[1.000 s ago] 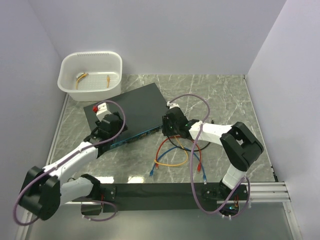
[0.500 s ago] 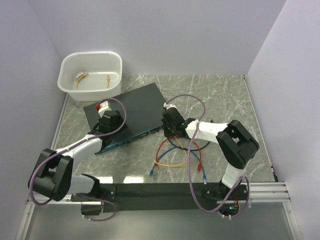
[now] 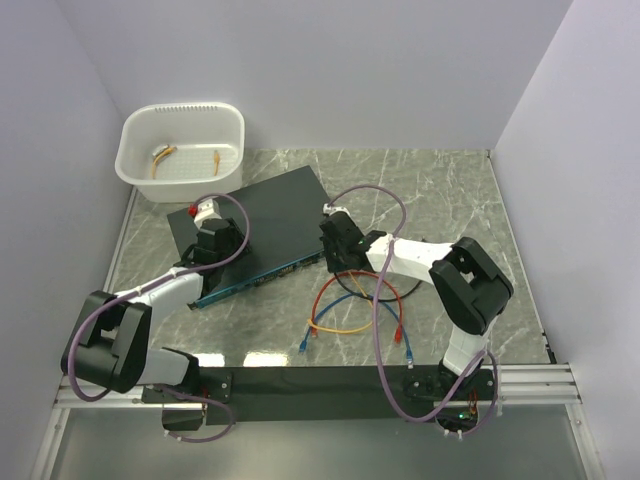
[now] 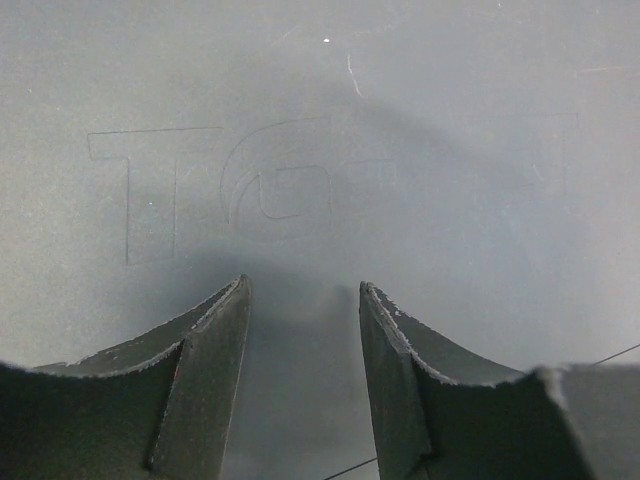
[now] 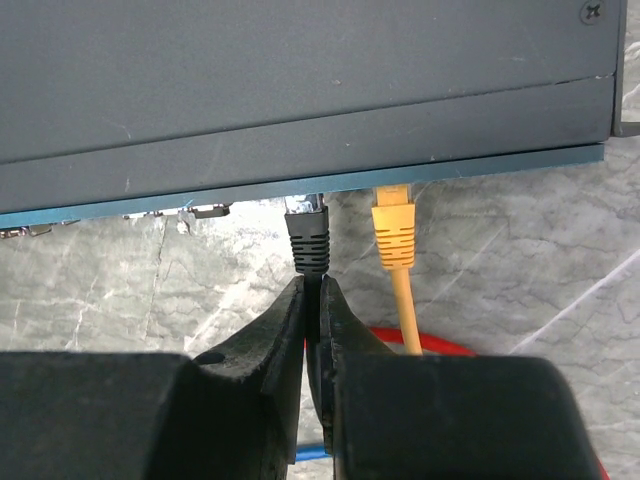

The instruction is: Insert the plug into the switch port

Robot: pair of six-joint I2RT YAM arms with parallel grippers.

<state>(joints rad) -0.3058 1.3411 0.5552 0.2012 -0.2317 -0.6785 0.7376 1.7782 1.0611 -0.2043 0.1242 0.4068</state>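
The flat black switch [image 3: 265,220] lies at an angle on the table, its teal-blue port face [image 3: 262,279] toward me. In the right wrist view only a thin teal strip [image 5: 520,157] shows and the sockets are hidden under the box's edge. My right gripper [image 5: 313,285] is shut on the black cable just behind the black plug [image 5: 308,235]. The plug's clear tip is at the port face; I cannot tell how deep it sits. A yellow plug [image 5: 394,235] sits in the face just to its right. My left gripper [image 4: 303,290] is open and empty, close over the switch's top [image 4: 330,120].
A white tub [image 3: 130,165] holding small orange pieces stands at the back left. Red, orange and blue cables [image 3: 345,308] loop on the marble in front of the switch, with loose plugs near the front edge. Walls close in on both sides.
My left gripper has moved away from me, further onto the switch's top. My right gripper has closed on the black cable.
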